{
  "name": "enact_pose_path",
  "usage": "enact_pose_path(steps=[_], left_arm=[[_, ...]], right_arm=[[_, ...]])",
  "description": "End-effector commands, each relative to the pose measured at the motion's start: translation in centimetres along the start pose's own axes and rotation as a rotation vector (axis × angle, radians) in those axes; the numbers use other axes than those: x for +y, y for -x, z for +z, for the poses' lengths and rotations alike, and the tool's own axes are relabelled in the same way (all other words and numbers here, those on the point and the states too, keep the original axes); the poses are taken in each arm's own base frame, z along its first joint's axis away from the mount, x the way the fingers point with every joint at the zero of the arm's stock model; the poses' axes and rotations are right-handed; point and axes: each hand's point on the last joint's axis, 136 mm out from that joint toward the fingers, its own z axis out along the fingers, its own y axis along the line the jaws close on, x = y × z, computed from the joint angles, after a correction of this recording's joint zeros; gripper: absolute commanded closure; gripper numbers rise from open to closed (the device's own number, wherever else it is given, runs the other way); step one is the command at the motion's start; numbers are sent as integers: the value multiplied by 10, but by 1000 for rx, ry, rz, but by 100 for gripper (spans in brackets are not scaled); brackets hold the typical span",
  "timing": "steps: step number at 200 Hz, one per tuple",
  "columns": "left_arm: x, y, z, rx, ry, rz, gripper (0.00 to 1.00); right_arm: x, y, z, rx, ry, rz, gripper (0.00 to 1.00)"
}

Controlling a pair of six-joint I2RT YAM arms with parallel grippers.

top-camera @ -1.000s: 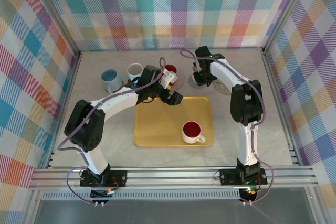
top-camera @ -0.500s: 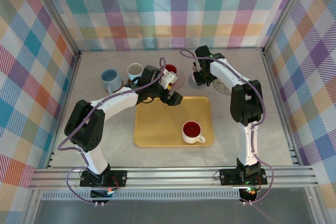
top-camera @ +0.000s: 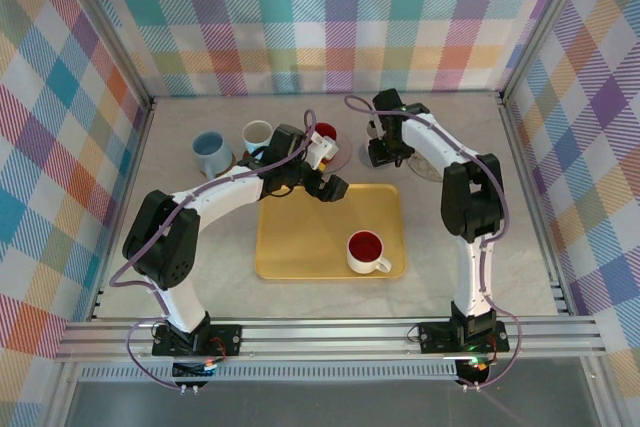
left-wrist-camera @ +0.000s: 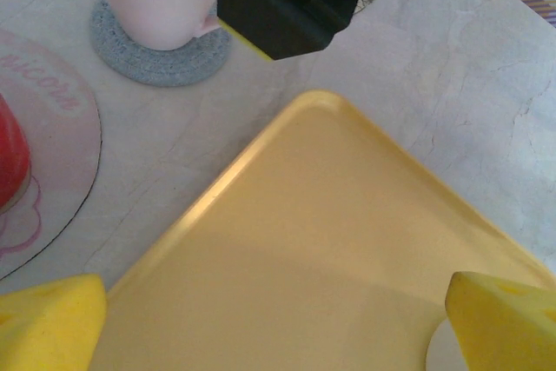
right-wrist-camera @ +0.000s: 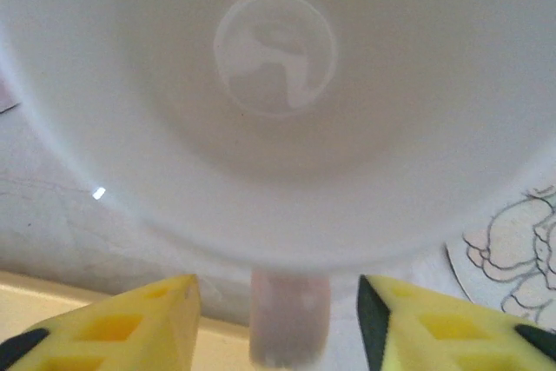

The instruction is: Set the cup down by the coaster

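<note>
Right gripper (right-wrist-camera: 278, 323): jaws wider than a second ago, now apart and off the pale cup (right-wrist-camera: 274, 67), which stands on the grey coaster (left-wrist-camera: 165, 54), upper centre overhead; released, placement probably done; left gripper (left-wrist-camera: 276, 319) wide apart.

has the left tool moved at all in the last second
No. The left tool hangs at the same spot over the middle of the yellow tray's far edge as before, with its jaws wide open.

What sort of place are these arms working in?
Probably a robot test cell, not a real kitchen: checked cloth walls on an aluminium frame, and a marbled tabletop laid with a yellow tray.
</note>
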Motion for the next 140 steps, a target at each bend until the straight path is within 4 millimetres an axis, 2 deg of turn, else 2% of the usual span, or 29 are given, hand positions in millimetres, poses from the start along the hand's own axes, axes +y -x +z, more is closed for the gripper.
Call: enact_pose_path(steps=[1,35,53,72,104,140], left_arm=[[-3,15,-6,-30,4,41,0],[-5,21,-10,-45,10,47,0],[-7,27,-15,-61,12,56,0],[-9,34,-23,-81,19,69,0],[-14,42,-34,-104,20,81,0],[-22,49,-48,-124,15,95,0]], right_arm=[[-3,11,-32,-77,15,19,40],[-4,13,-49,-107,19,18,21],[-4,14,-61,-130,24,13,14],[0,16,-78,-162,58,5,11],[8,16,-112,-249,123,-25,0],[3,2,-140,-280,100,-33,1]])
